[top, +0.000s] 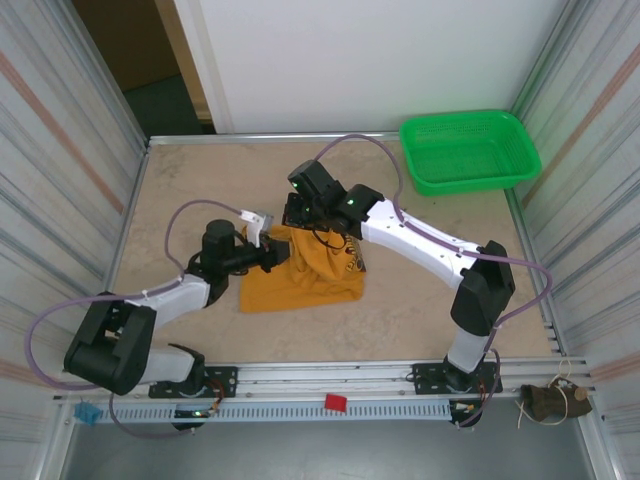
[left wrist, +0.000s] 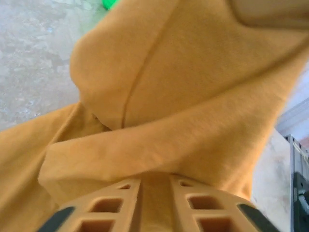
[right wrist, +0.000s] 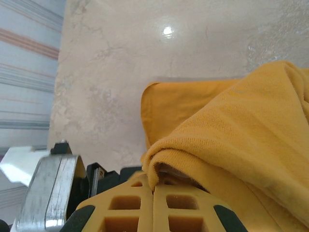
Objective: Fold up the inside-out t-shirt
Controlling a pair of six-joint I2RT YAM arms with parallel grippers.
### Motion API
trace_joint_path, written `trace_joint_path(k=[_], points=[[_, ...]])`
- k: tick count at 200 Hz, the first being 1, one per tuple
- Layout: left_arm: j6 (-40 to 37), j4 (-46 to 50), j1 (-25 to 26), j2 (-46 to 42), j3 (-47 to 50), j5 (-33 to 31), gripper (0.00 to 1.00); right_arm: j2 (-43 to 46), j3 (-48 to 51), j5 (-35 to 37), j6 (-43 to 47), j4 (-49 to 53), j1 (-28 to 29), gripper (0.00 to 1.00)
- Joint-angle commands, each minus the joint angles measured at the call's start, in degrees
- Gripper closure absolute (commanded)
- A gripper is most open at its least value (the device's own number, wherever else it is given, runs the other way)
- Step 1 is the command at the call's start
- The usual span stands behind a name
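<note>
the left gripper (top: pixel 272 255) is at the shirt's left edge; in its wrist view the fingers (left wrist: pixel 120 205) stand a little apart with a fold of cloth between them, not yet nipped. the shirt (top: pixel 300 275) lies bunched in the middle of the table (top: pixel 200 190), its far side gathered up between the two arms and a bit of dark print showing near its right edge. the right gripper (top: pixel 298 215) is at the heap's far side, its fingers (right wrist: pixel 130 205) pressed together on a rolled edge of cloth. a basket (top: pixel 470 150) stands well apart at the far right corner. the shirt looks light, soft and limp: it should sag and drape from any pinch, cling to itself rather than slide, and take no harm from a firm grip. hems, seams and doubled edges look the best places to hold, since a thick fold is less likely to slip out than a single layer.
</note>
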State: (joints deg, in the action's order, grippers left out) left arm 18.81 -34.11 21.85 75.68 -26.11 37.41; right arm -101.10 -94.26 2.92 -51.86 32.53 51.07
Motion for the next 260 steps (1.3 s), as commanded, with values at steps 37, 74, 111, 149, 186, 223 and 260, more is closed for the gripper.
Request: trace_joint_path(k=[37,74,111,149,186,223,260], points=[[9.4,-3.8,1.6,-11.4,8.6,2.7,1.0,-1.4,-1.3,-1.5,1.4,-1.3,-0.2,1.0],[11.6,5.9,4.0,-28.8,13.7,-5.3,1.0,-3.7,-3.2,-2.6,1.7,-0.9,0.6,1.0],[5.9,17.1,4.3,-45.8,16.6,-20.5,0.47,-2.2,-2.7,-2.7,5.7,0.1,2.0,1.0],[0.3,11.6,5.3,-45.7,19.0,-22.2,0.42,3.3,2.0,-3.3,12.1,-0.3,2.3,1.0],[-9.6,7.9,10.4,-37.6,17.3,-23.7,0.39,7.7,5.8,-5.4,15.8,-0.4,0.8,1.0],[-18.9,4.6,11.5,-29.3,12.8,-22.2,0.34,9.5,6.6,-6.8,17.1,-0.2,-0.8,1.0],[-24.1,4.2,8.8,-20.2,6.2,-15.4,0.33,10.0,7.2,-7.3,17.3,-0.2,-1.1,1.0]])
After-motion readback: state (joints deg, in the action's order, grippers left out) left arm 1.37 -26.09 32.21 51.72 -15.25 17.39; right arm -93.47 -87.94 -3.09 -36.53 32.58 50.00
